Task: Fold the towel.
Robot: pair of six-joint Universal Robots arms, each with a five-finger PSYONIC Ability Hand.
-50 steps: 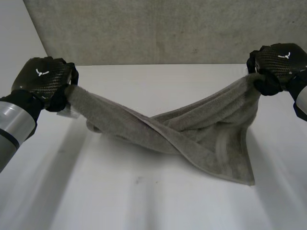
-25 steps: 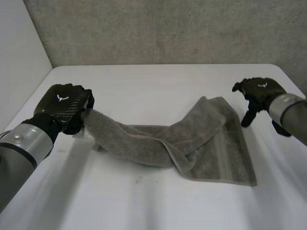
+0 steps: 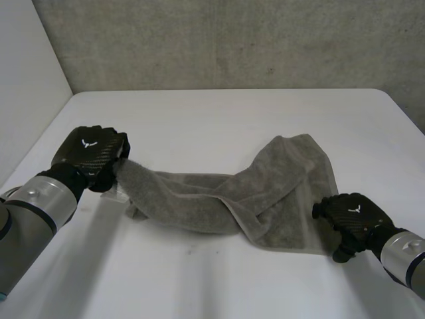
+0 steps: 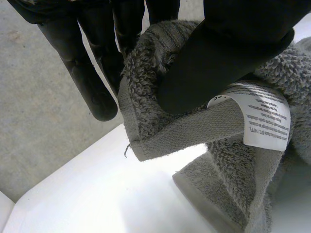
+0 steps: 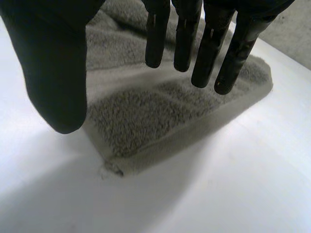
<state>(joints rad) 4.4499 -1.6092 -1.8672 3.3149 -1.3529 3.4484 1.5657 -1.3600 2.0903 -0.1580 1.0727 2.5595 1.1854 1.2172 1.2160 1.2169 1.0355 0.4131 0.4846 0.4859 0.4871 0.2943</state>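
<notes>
A grey towel [image 3: 265, 193] lies twisted across the middle of the white table [image 3: 219, 113]. My left hand [image 3: 89, 154] is shut on the towel's left corner and holds it a little above the table. In the left wrist view the thumb [image 4: 228, 53] pinches that corner [image 4: 160, 131] beside a white care label [image 4: 265, 116]. My right hand [image 3: 348, 216] hovers over the towel's near right corner [image 5: 114, 162], open, with straight fingers [image 5: 209, 48] and thumb [image 5: 53, 73] spread above the cloth and not touching it.
A grey wall [image 3: 232, 40] stands behind the table's far edge. The table's left edge runs close by my left arm [image 3: 26, 212]. Bare table lies in front of the towel.
My right hand let go of the towel's far right corner, which dropped flat, then moved toward me to the near right corner. My left hand lowered with its corner.
</notes>
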